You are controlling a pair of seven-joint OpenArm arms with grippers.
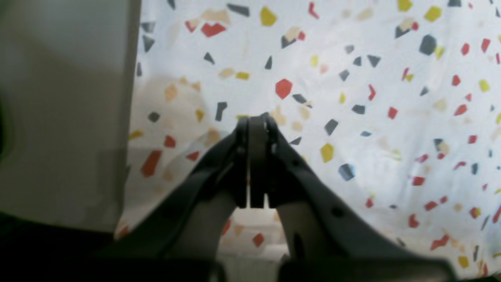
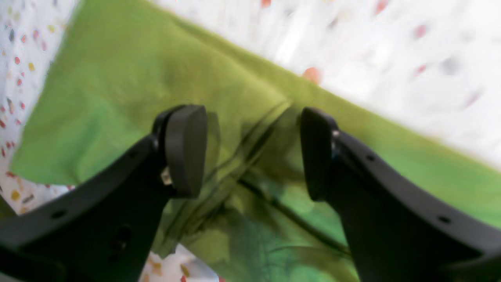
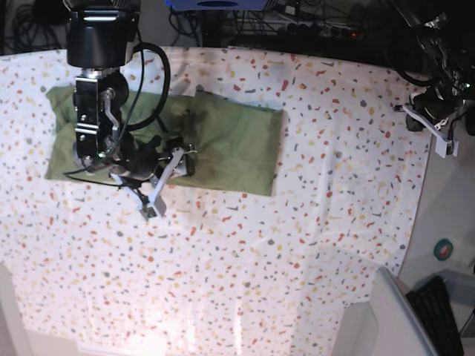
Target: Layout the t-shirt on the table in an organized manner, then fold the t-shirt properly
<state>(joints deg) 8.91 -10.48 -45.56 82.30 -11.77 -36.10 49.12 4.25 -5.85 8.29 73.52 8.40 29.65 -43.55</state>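
Note:
The olive-green t-shirt lies creased and only partly folded at the back left of the speckled table. My right gripper hovers over the shirt's front edge. In the right wrist view it stands open, with creased green cloth below the gap and nothing between the pads. My left gripper is off at the table's right edge, far from the shirt. In the left wrist view it is shut on nothing above the speckled cover.
A plain grey-white surface borders the cover on the left of the left wrist view. Beyond the table's right edge sit a small teal round object and a grey panel. Cables and dark equipment line the back.

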